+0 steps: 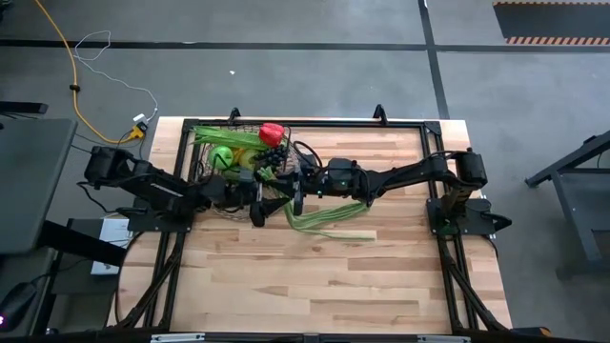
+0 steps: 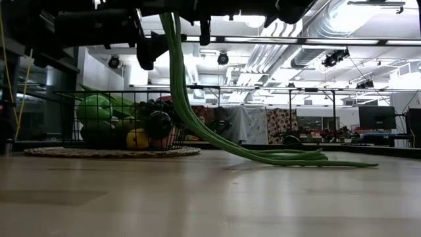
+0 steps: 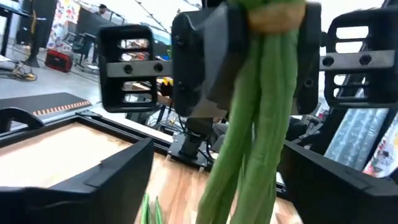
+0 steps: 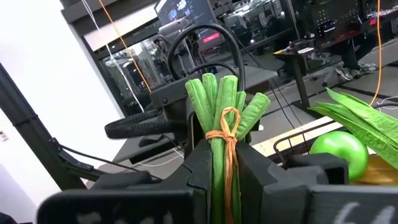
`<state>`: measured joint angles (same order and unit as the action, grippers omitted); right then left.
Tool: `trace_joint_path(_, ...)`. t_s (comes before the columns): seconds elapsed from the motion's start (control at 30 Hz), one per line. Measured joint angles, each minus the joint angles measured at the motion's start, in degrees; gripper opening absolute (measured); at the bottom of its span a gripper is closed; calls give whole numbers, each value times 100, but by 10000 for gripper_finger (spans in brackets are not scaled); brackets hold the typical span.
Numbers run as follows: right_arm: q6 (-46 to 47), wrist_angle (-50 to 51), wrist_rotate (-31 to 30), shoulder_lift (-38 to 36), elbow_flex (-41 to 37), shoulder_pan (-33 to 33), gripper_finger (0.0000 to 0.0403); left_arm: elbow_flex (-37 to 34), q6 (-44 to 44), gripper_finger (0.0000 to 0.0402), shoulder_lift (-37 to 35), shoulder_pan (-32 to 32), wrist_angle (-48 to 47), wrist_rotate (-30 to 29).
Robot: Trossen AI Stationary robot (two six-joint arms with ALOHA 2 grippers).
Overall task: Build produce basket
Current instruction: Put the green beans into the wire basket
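Right gripper (image 1: 298, 181), just beside the basket (image 1: 205, 152), clamped the tied end of the long green beans (image 1: 324, 221); bundle hung down, tips trailing on the table away from the basket. Left gripper (image 1: 259, 195) stood wide-jawed around the hanging stalks, nearer the basket.

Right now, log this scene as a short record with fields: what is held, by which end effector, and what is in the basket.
held item: long green beans, bunch tied with an orange band
holder: right end effector, shut on the bunch near the tied end
left end effector: open, fingers on either side of the hanging beans
bean position: tied end lifted, free ends trailing on the table
basket: on a round mat, holds a green apple, red pepper, dark grapes, leafy greens
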<state>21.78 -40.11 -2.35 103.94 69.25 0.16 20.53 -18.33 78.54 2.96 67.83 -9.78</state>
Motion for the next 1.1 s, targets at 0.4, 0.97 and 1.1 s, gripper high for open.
trace_joint_path(0.4,-18,155,-20,0,0,4,31,109,26,117,94,316,-112,345)
trace_joint_path(0.97,-166,1453,601,-682,0,-333,235,72,-66,7,-17,753,-515,1185)
trace_joint_path(1.1,-586,2482,294,-1327,2,-398,261,-202,-101,11,-464,941,-636,1175)
